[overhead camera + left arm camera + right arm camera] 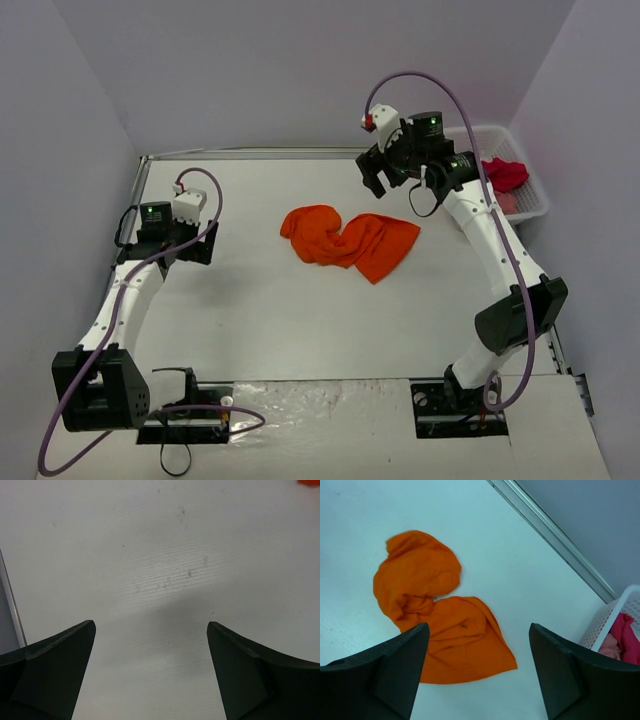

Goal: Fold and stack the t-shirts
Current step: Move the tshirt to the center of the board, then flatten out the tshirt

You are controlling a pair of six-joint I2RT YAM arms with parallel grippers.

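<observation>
A bright orange t-shirt point(348, 241) lies crumpled in a heap on the white table, right of centre; the right wrist view shows it as the orange t-shirt point(440, 620) below the camera. My right gripper point(377, 178) hangs high above the table, just behind and right of the heap, open and empty. A crimson t-shirt point(505, 174) and a dusty pink one point(507, 203) sit in the basket. My left gripper point(190, 247) hovers open over bare table at the left, and in the left wrist view only a sliver of orange t-shirt point(310, 482) shows.
A white lattice basket point(531, 188) stands at the table's far right edge, right of my right arm. A metal rail point(250, 153) runs along the back edge, and grey walls close in the sides.
</observation>
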